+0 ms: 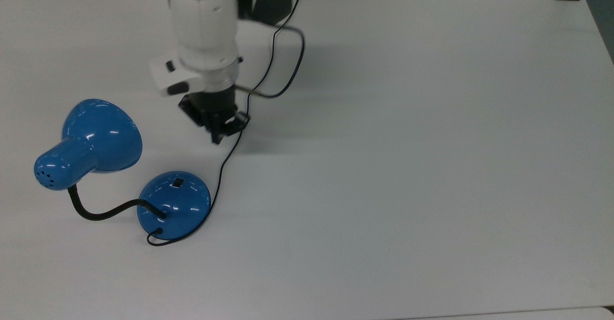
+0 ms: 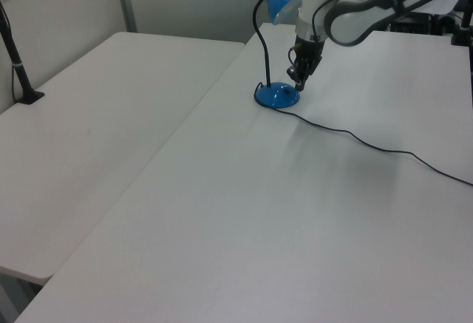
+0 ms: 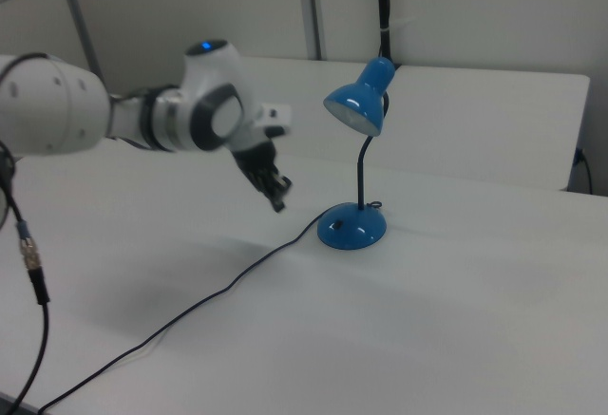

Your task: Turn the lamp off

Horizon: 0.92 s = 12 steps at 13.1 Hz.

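End effector (image 1: 218, 136): fingers drawn together, holding nothing, raised clear of the lamp.
Lamp (image 1: 173, 205): upright on the white counter (image 1: 407, 166), shade unlit.
Writing: none legible.

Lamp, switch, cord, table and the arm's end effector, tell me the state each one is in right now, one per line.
lamp: upright on its base, shade unlit.
switch: on the base's dome, in the off position.
cord: slack, trailing from the base across the table.
end effector: shut, empty, raised clear of the base.
table: white, carrying the lamp and cord.
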Each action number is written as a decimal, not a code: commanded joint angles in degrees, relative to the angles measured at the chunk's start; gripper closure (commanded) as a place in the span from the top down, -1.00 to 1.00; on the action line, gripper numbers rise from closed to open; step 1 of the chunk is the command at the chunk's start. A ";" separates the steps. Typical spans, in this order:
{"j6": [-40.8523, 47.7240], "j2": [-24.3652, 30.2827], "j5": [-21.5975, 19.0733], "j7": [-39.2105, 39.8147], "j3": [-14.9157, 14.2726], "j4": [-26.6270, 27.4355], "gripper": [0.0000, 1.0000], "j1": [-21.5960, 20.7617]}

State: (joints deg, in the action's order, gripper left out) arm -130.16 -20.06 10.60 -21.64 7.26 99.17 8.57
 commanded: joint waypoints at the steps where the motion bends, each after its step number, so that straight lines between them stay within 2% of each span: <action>1: 14.53 6.41 0.30 7.63 1.44 -0.54 -0.91 -2.93; 4: 22.22 12.48 -4.08 14.59 -0.48 -0.73 -0.63 -5.49; 6: 25.47 15.30 -5.77 16.18 -2.85 -0.73 -0.40 -8.03; 7: 26.70 16.27 -5.77 16.28 -4.34 -0.73 -0.08 -10.04; 9: 28.20 17.33 -5.77 16.10 -6.20 -0.73 0.92 -12.87; 10: 29.08 17.59 -5.68 15.93 -6.20 -0.73 1.00 -13.14; 12: 31.01 18.30 -5.50 16.28 -6.20 -0.90 1.00 -13.05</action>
State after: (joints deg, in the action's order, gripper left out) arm -101.30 -3.23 5.75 -6.88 2.72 97.11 -3.05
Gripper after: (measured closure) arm 0.379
